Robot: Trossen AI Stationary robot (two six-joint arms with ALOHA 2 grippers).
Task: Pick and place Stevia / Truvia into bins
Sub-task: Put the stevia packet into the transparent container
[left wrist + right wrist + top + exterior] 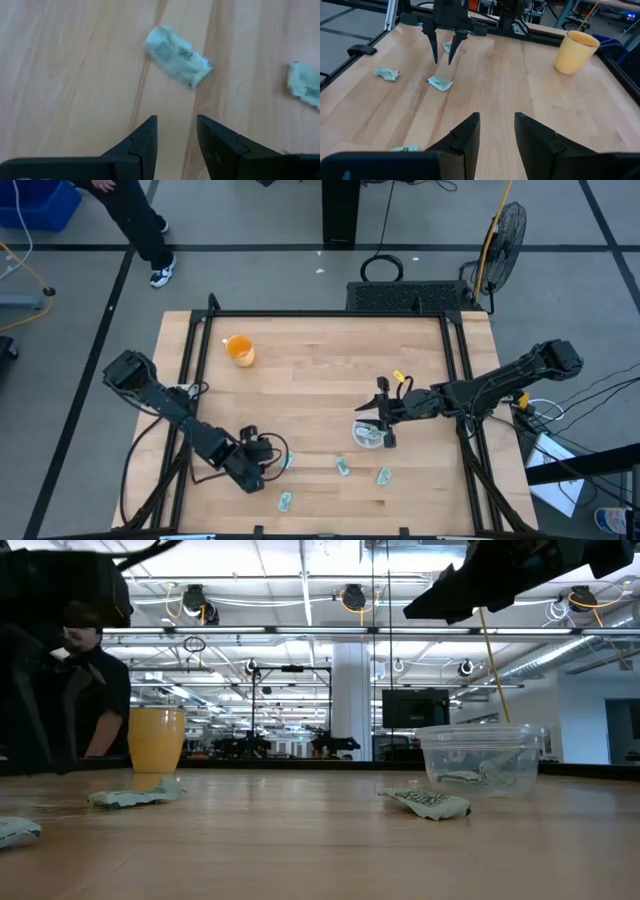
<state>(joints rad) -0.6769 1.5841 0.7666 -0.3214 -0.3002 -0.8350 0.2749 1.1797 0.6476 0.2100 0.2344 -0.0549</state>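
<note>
A crumpled sachet lies on the near table, just ahead of the left gripper, whose jaws are parted and empty. Being light, soft paper, it is best pinched across its middle. The right gripper, open and empty, hangs over the clear cup.

Bare table between orange cup and clear cup

L arm: reaches in from the table's left edge, elbow bent, wrist low at the near side; left gripper points down, fingers slightly apart, nothing between. R arm: extends from the right edge toward centre; right gripper raised, fingers parted, empty.
</note>
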